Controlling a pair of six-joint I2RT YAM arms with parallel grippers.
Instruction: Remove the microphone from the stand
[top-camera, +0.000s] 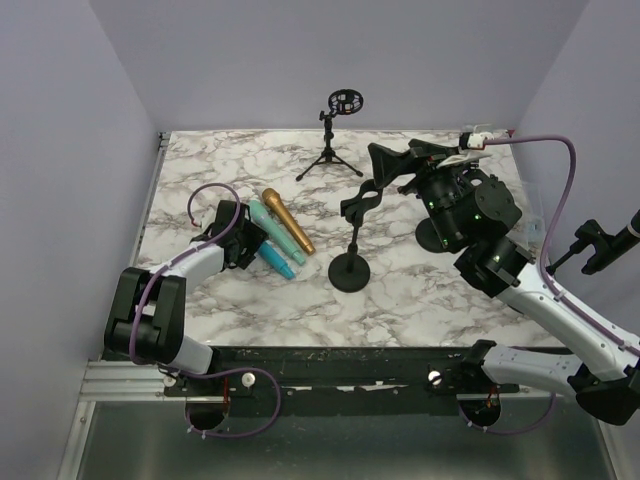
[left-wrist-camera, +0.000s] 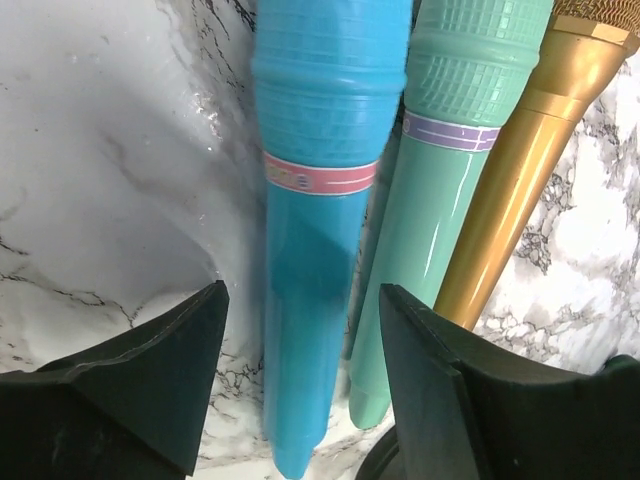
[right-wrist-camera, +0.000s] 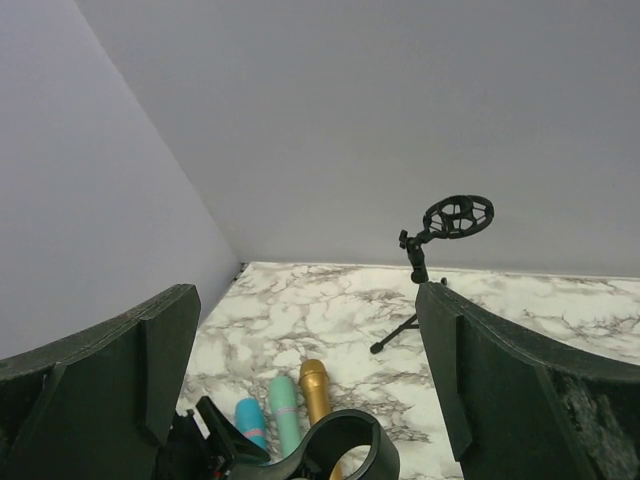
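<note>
Three microphones lie side by side on the marble table: blue (top-camera: 279, 264), green (top-camera: 270, 228) and gold (top-camera: 288, 222). My left gripper (top-camera: 240, 238) is open. In the left wrist view its fingers (left-wrist-camera: 160, 370) stand on either side of the blue microphone's handle (left-wrist-camera: 315, 230) with gaps on both sides; the green (left-wrist-camera: 435, 200) and gold (left-wrist-camera: 525, 170) ones lie to its right. The round-base stand (top-camera: 349, 271) has an empty clip (right-wrist-camera: 345, 452). My right gripper (top-camera: 400, 160) is open above and in front of that clip, holding nothing.
A black tripod stand (top-camera: 330, 160) with an empty ring mount (right-wrist-camera: 458, 215) stands at the back centre. Grey walls close in the table on the left, back and right. Another black clamp arm (top-camera: 605, 245) sits off the table at the right.
</note>
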